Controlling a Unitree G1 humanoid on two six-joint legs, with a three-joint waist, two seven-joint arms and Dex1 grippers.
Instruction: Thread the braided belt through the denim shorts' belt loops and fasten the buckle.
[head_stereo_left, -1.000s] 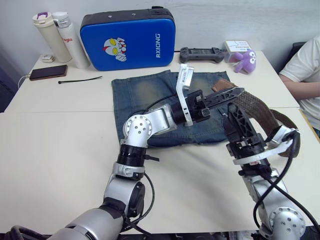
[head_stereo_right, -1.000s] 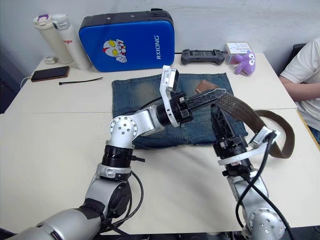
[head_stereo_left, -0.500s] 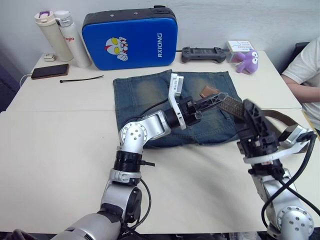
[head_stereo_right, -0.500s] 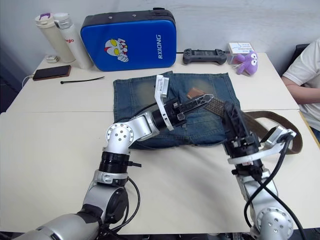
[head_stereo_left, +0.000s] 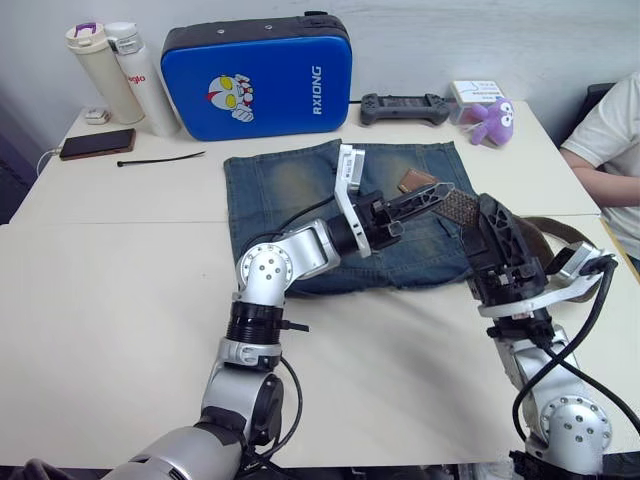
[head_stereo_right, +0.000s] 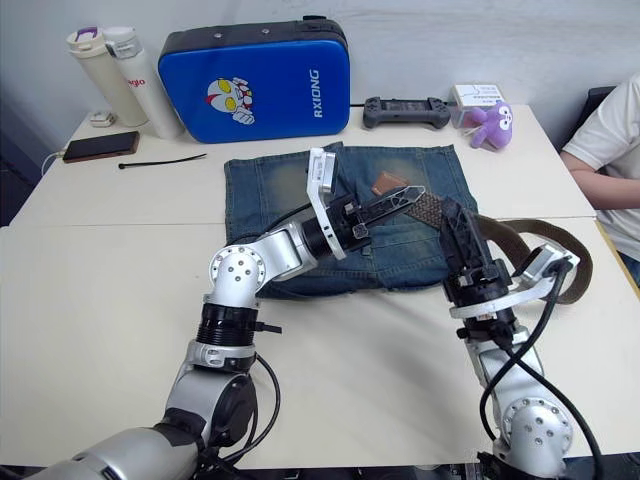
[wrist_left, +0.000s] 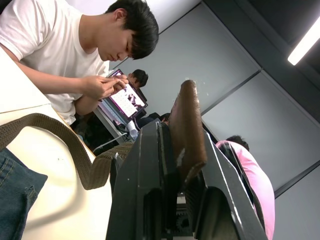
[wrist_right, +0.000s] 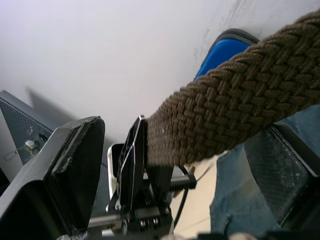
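Shorts (head_stereo_left: 300, 190) lie flat on the counter (head_stereo_left: 110, 300), in front of a blue case (head_stereo_left: 255, 75).

Left end effector (head_stereo_left: 425, 200) is over the right half of the shorts, clear of the denim. Its fingers are closed on the tip of the belt (head_stereo_left: 455, 207); the left wrist view shows the brown end (wrist_left: 187, 125) pinched between the two black fingers.

Right end effector (head_stereo_left: 492, 235) is just beside the left one, at the shorts' right edge. Fingers are parted, with the belt running between them; the right wrist view shows one finger (wrist_right: 75, 165) standing clear of the woven strap (wrist_right: 235, 115).

From there the belt loops out to the right over the counter. Buckle cannot be made out.
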